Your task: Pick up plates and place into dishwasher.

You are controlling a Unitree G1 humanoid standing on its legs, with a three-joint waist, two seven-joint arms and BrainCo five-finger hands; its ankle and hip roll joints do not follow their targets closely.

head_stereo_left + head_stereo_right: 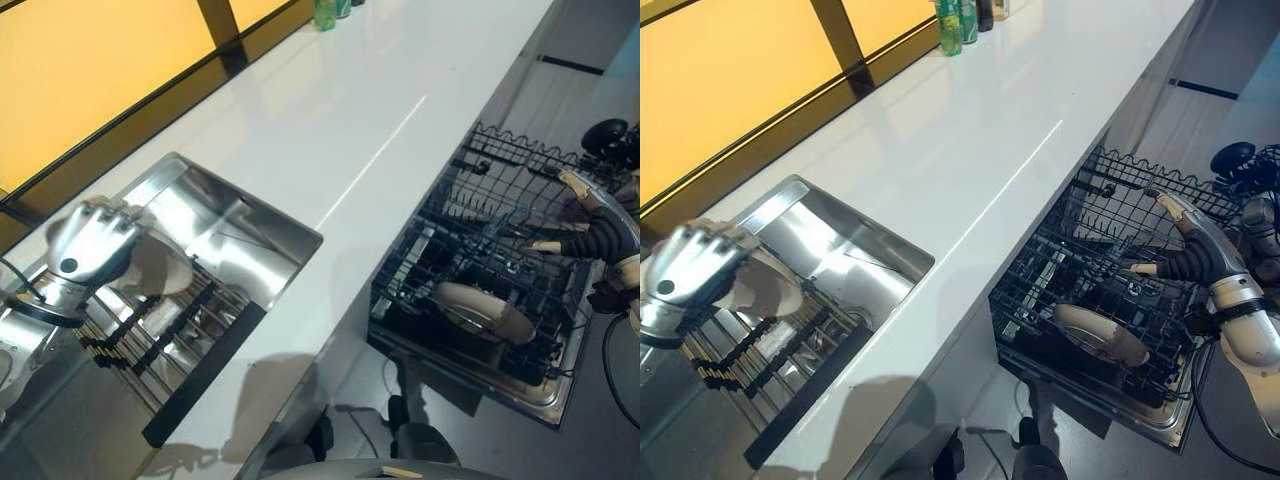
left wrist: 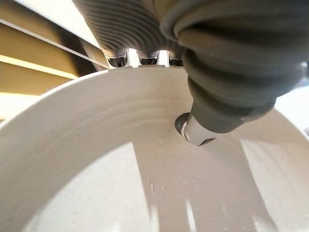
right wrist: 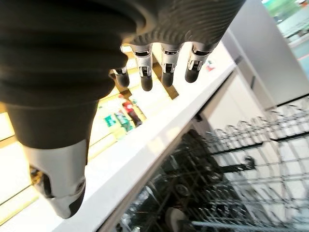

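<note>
**Plate held over sink; second plate in rack**

A white plate (image 2: 145, 183) sat in the left hand (image 1: 90, 245), above the sink (image 1: 250, 235) at its near-left end. In the left wrist view the thumb (image 2: 195, 130) pressed on the plate's inner face and the fingers (image 2: 147, 58) hooked over its rim, so the hand was pinching the plate. From the head views the plate's pale edge showed just below and beside the hand, over a dark slatted rack (image 1: 165, 335) that lay in the sink. Whether the plate touched that rack could not be told.

The steel sink was set into a long white counter (image 1: 380, 110). Green bottles (image 1: 958, 20) stood at the counter's far end, by an orange-lit window (image 1: 90, 60) with a dark frame.

To the right, below the counter's edge, the dishwasher rack (image 1: 500, 260) stood pulled out, a black wire basket. One plate (image 1: 485, 310) already lay in it, tilted, toward its near side.

The right hand (image 1: 1185, 245) hung over the rack's right part, well apart from the racked plate. Its fingers (image 3: 166, 70) were straight and slightly spread, thumb (image 3: 60, 186) apart, holding nothing and touching nothing visible.
</note>
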